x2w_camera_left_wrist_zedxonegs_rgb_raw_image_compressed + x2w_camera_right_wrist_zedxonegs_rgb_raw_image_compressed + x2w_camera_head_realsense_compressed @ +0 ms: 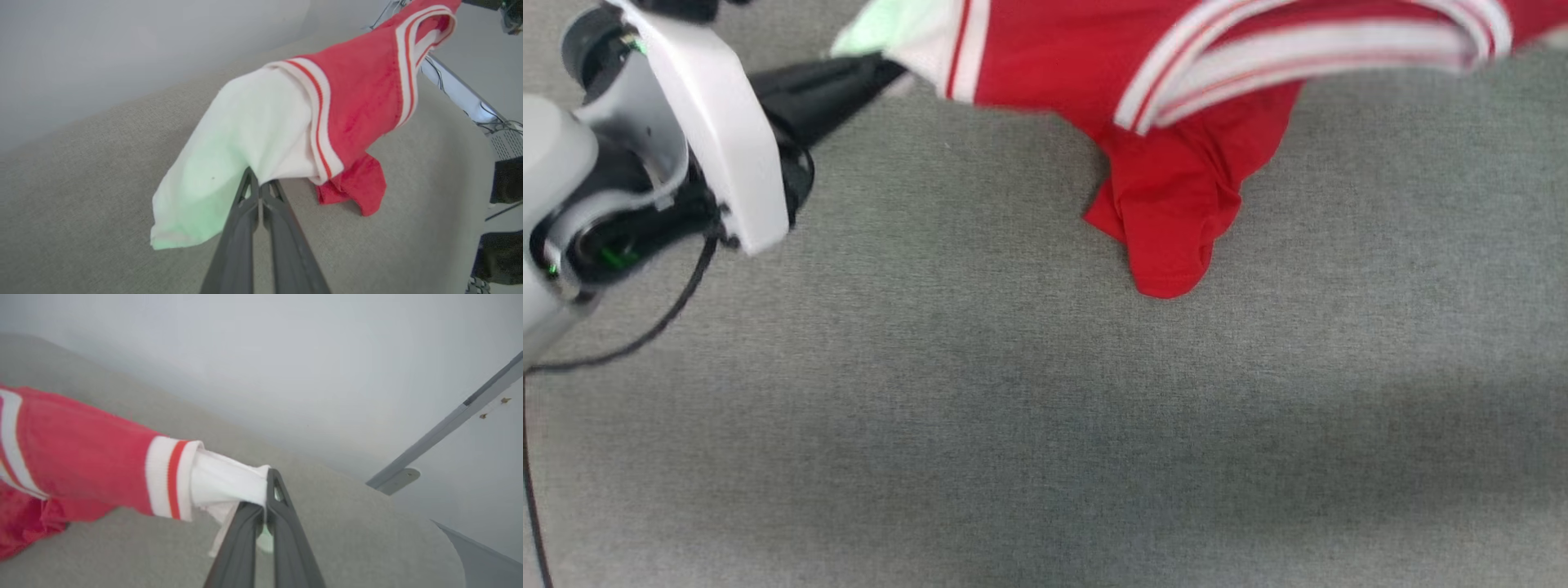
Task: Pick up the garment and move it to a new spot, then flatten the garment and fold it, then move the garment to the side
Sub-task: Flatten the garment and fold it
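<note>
The garment (1176,73), a small red shirt with white sleeves and striped trim, hangs stretched across the top of the head view, its red hem drooping onto the grey surface. My left gripper (882,69) reaches in from the upper left and is shut on one white sleeve (245,134); in the left wrist view the fingertips (257,185) pinch the cloth. My right gripper (267,490) is shut on the other white sleeve (229,482), with the red body (81,457) trailing off to the left.
A grey fabric surface (1045,425) spreads under everything. A pale wall (286,355) rises behind it. Metal frame parts and cables (470,98) stand at the right edge of the left wrist view.
</note>
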Available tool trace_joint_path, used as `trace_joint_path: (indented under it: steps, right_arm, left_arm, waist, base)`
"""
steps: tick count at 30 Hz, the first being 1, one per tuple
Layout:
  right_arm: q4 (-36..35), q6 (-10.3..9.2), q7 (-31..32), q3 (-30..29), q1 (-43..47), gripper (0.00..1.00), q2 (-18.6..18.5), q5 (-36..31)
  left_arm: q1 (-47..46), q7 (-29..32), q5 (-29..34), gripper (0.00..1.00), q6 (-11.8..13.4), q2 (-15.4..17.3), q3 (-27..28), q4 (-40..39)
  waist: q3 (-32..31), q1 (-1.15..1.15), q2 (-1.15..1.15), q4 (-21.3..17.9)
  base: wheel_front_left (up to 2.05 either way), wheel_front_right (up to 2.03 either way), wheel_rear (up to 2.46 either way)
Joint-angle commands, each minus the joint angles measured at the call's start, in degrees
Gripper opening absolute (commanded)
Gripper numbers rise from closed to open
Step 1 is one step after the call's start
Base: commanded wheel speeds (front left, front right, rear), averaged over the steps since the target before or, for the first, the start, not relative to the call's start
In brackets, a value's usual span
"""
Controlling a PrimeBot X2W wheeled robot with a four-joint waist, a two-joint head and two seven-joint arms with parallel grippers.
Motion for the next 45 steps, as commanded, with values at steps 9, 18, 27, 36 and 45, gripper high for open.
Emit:
trace_joint_path:
  steps: [9, 18, 27, 36, 45]
  right_arm:
    - [18.3, -0.28, 0.3, -11.7, -17.2, 0.00, 24.4, -7.8]
    - [36.8, -0.29, -9.6, -20.8, -38.4, 0.00, 36.1, -18.1]
    - [40.5, -0.29, -8.8, -16.4, -36.9, 0.00, 36.5, -18.5]
    - [22.7, -0.29, -1.8, -9.8, -12.0, 0.00, 26.4, -9.4]
    - [4.9, -0.29, 4.2, -14.0, 14.4, 0.00, 18.9, -3.9]
  left_arm:
    - [-13.2, -2.2, -5.8, 0.00, 0.2, -10.9, 7.6, 21.4]
    - [-30.3, -14.4, -2.2, 0.00, 0.8, -20.9, 15.3, 42.7]
    - [-25.5, -8.3, -5.4, 0.00, 0.1, -24.6, 13.4, 45.2]
    - [-0.9, -2.6, -10.2, 0.00, 0.1, -14.9, 8.0, 28.3]
    - [14.3, -7.1, -10.0, 0.00, 0.1, -8.5, 4.9, 14.8]
  waist:
    - [5.0, 0.00, 0.00, -3.1]
    - [4.7, 0.00, 0.00, -4.8]
    - [2.0, 0.00, 0.00, -4.4]
    - [1.5, 0.00, 0.00, -3.6]
    - [-0.1, 0.00, 0.00, -3.3]
  base:
    - [0.00, 0.00, 0.00]
    - [0.00, 0.00, 0.00]
    - [0.00, 0.00, 0.00]
    - [0.00, 0.00, 0.00]
    - [0.00, 0.00, 0.00]
